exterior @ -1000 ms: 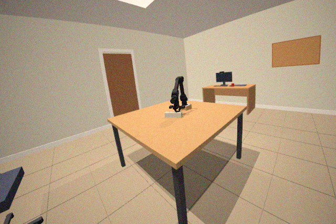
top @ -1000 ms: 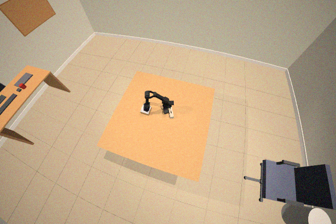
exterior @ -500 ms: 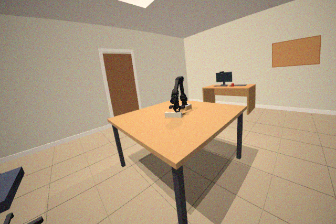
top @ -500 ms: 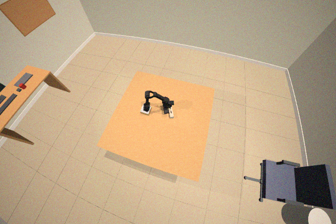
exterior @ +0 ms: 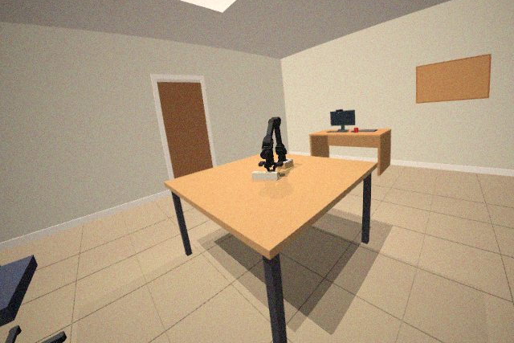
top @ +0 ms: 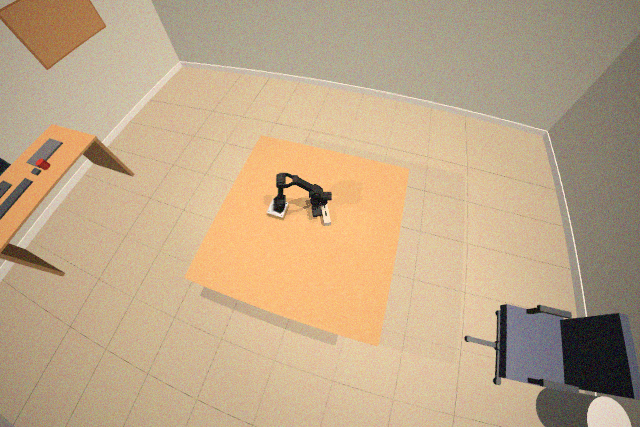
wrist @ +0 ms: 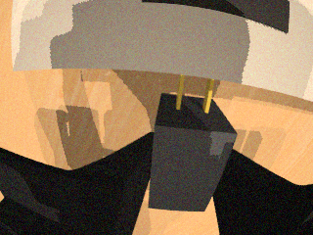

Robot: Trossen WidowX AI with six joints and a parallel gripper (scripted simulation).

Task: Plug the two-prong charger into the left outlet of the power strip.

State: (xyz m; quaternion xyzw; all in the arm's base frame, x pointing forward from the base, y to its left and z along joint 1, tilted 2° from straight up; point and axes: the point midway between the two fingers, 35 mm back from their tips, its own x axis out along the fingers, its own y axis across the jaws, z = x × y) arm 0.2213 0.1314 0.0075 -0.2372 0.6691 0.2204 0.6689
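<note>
The dark two-prong charger (wrist: 188, 166) is held between the two black fingers of my gripper (wrist: 182, 143) in the wrist view. Its two brass prongs (wrist: 207, 100) point toward the top of that view, at the near edge of the power strip. The pale power strip (wrist: 147, 41) (top: 326, 217) (exterior: 262, 175) lies on the table, with a dark area at the top of the wrist view. The prong tips look close to the strip's edge; whether they touch it cannot be told. The outlets' slots are not clearly visible. The gripper is small and partly hidden in the top and exterior views.
The arm's base stands on a white plate (top: 277, 214) on the wooden table (top: 289, 267) (exterior: 270, 214), beside the strip. Shadows of the arm fall on the strip and table. A desk (exterior: 350, 138) and an office chair (top: 537, 344) stand away from the table.
</note>
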